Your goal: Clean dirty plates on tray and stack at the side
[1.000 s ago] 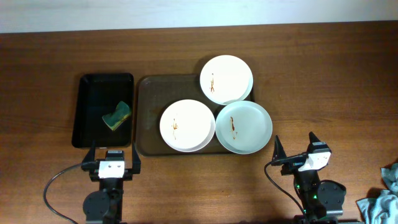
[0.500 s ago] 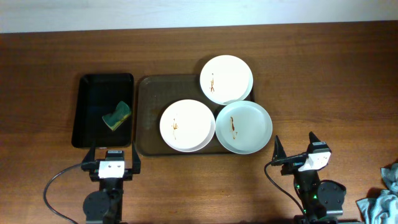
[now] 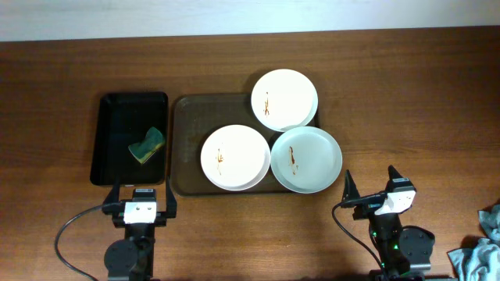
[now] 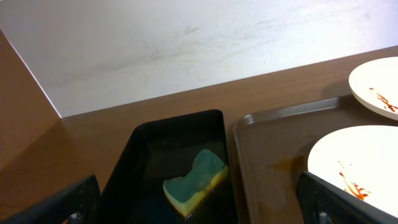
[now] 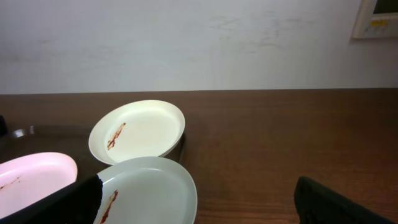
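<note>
White, brown-smeared plates; dark-brown tray

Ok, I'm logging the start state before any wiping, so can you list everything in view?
plates: three, white with brown smears, close together on the brown tray's right part
brown tray: one, dark brown, mid-table
black tray: one, glossy black, left of the brown tray
sponge: one, green and yellow, in the black tray
cloth: one, blue-grey, near right corner
table: one, brown wood
left gripper: black and white, open, near the black tray
right gripper: black and white, open, near the plates
</note>
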You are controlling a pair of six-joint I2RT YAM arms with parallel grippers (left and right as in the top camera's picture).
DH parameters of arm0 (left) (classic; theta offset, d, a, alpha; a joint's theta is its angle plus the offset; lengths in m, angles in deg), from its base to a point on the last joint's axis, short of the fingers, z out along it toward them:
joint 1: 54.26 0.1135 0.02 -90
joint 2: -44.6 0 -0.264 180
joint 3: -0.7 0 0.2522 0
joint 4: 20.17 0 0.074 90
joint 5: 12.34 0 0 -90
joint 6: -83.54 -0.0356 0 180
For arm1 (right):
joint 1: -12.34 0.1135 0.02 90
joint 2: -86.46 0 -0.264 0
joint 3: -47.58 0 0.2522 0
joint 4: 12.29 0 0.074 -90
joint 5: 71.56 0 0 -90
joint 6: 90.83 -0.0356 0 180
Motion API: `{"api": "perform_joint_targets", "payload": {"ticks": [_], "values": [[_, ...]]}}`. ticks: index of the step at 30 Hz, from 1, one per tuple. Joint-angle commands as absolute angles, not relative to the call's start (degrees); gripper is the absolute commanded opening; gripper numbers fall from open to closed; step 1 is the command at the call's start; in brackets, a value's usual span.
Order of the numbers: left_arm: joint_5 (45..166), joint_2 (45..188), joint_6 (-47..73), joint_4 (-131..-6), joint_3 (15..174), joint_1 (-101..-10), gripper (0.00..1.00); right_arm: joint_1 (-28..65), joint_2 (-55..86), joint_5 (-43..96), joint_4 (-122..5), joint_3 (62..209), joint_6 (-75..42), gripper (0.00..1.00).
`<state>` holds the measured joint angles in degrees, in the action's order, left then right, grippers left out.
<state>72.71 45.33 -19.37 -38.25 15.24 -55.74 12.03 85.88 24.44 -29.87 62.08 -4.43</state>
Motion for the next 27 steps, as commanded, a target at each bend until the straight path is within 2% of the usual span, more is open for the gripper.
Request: {"api": "perform_joint_targets", "payload": {"ticks": [1, 23, 27], "values": [[72.9, 44.9, -20.3, -38.3, 15.0, -56.0, 0.99, 12.3, 86.3, 24.2, -30.1, 61.7, -4.3, 0.98], [72.5, 44.9, -20.1, -38.1, 15.0, -56.0, 0.99, 12.3, 86.3, 24.2, -29.9, 61.7, -4.3, 0.98], [81.9, 44.9, -19.8, -38.0, 15.0, -56.0, 0.99, 12.3, 86.3, 23.7, -29.9, 61.7, -4.2, 0.98]]}}
